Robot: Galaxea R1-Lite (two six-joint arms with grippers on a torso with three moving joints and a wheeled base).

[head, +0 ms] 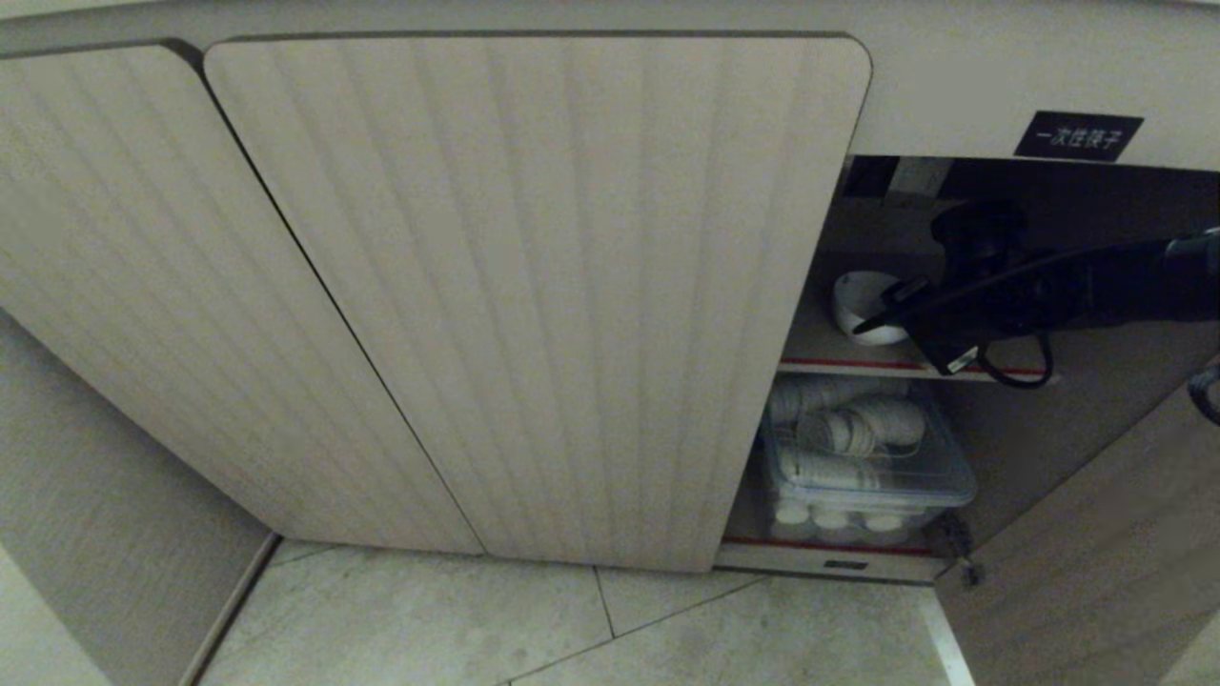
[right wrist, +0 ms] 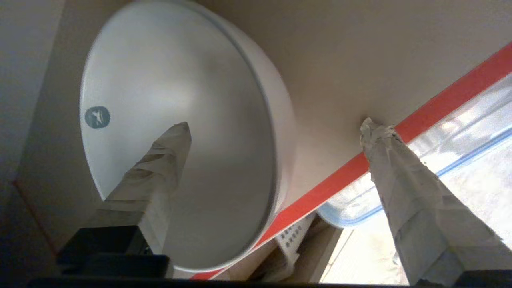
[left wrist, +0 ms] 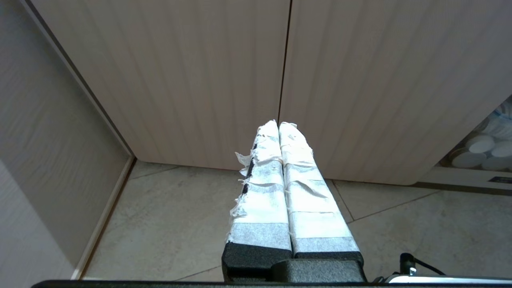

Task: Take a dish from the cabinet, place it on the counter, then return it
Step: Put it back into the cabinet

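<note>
The dish (head: 863, 305), a small white bowl, sits on the red-edged shelf (head: 839, 365) inside the cabinet (head: 534, 286), whose right side stands open. My right gripper (head: 888, 311) reaches in from the right and is open. In the right wrist view one taped finger (right wrist: 160, 168) lies over the hollow of the dish (right wrist: 160, 80). The other finger (right wrist: 400, 168) stands outside the rim, over the shelf's red edge (right wrist: 440, 100). My left gripper (left wrist: 279, 124) is shut on nothing and hangs before the closed doors. The counter is out of view.
Below the shelf a clear plastic box (head: 867, 457) holds stacked ribbed white cups. The opened door (head: 1096, 572) stands at the lower right. A black label (head: 1077, 135) is above the opening. The pale tiled floor (head: 572, 629) runs along the cabinet's foot.
</note>
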